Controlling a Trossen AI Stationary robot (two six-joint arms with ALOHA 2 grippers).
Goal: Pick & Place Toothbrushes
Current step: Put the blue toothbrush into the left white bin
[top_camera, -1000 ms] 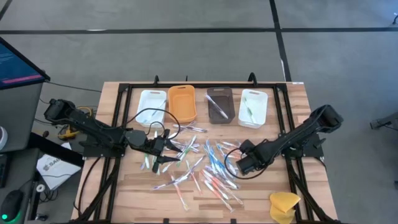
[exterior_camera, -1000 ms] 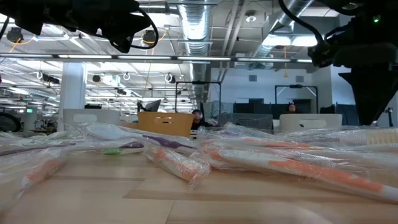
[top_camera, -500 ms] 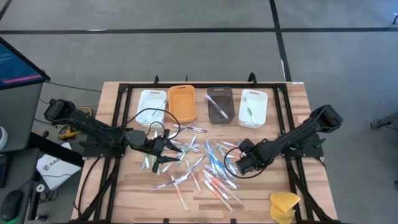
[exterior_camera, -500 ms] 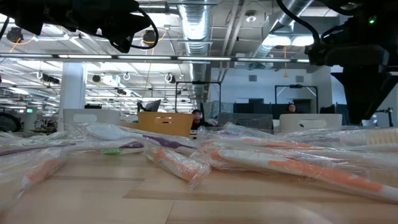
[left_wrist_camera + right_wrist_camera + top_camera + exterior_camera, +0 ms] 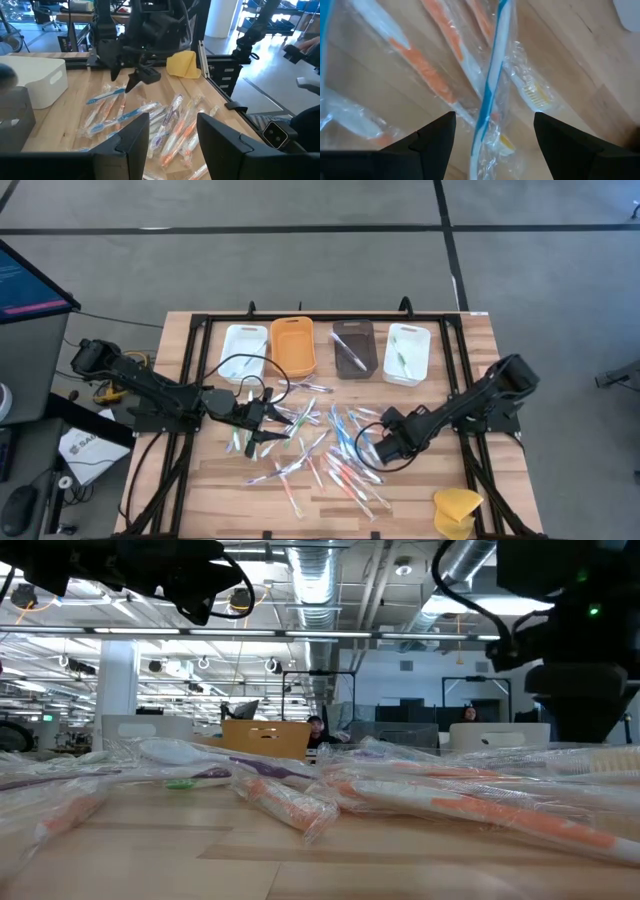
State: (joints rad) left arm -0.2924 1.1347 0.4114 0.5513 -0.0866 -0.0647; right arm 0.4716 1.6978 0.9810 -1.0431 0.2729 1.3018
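Note:
Several toothbrushes (image 5: 330,445) in clear wrappers, with blue, orange and green handles, lie flat and scattered on the middle of the wooden table. My right gripper (image 5: 372,448) points steeply down over the right side of the heap and is open. In the right wrist view a blue-and-white toothbrush (image 5: 492,85) lies between its two fingers (image 5: 437,137), with orange ones (image 5: 420,65) beside it. My left gripper (image 5: 268,420) hangs open and nearly level at the heap's left side, with nothing between its fingers (image 5: 135,142).
Four small trays stand in a row at the far edge: white (image 5: 243,352), orange (image 5: 293,345), brown (image 5: 352,348) and white (image 5: 406,353). A yellow sponge-like lump (image 5: 457,508) lies at the near right corner. A black frame (image 5: 190,380) runs round the table.
My right gripper has sunk toward the toothbrushes and shifted slightly toward the table's left edge, staying open. The toothbrushes have not moved.

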